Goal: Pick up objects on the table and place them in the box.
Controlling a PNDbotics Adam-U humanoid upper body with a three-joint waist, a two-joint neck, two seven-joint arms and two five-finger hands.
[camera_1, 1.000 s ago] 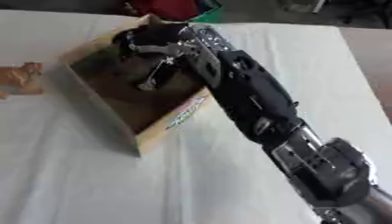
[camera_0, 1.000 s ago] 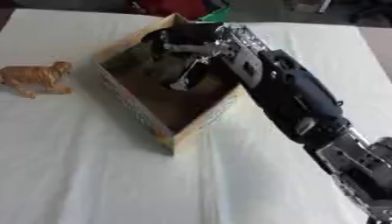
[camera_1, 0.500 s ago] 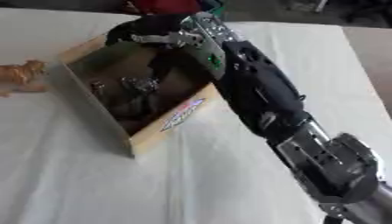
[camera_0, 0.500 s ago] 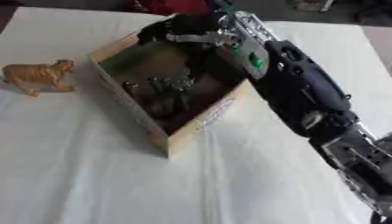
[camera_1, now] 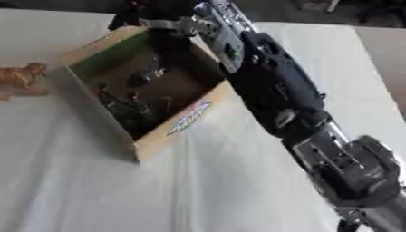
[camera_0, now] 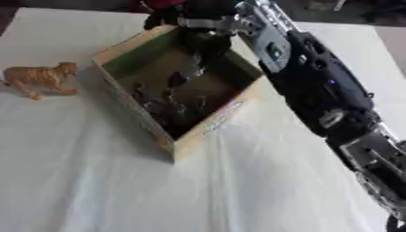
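A cardboard box point(camera_0: 212, 132) stands open, turned cornerwise on the white cloth. Several dark, small things point(camera_0: 164, 107) lie in a heap on its floor near the left wall. My right hand point(camera_0: 203, 38) hangs over the box's far corner, its fingers point(camera_0: 189, 71) pointing nearly level across the far rim, relaxed and holding nothing I can make out. The black right arm point(camera_0: 317, 86) runs from the lower right across the box's right corner. An orange toy tiger point(camera_0: 36, 77) stands on the cloth left of the box. My left hand is out of sight.
Something red point(camera_0: 163, 3) shows past the table's far edge, behind the box. White cloth point(camera_0: 95, 181) stretches in front of the box and to its left around the tiger.
My right hand has risen from deep inside the box to its far corner. Dark things now lie on the box floor, which looked bare before. The camera has shifted a little.
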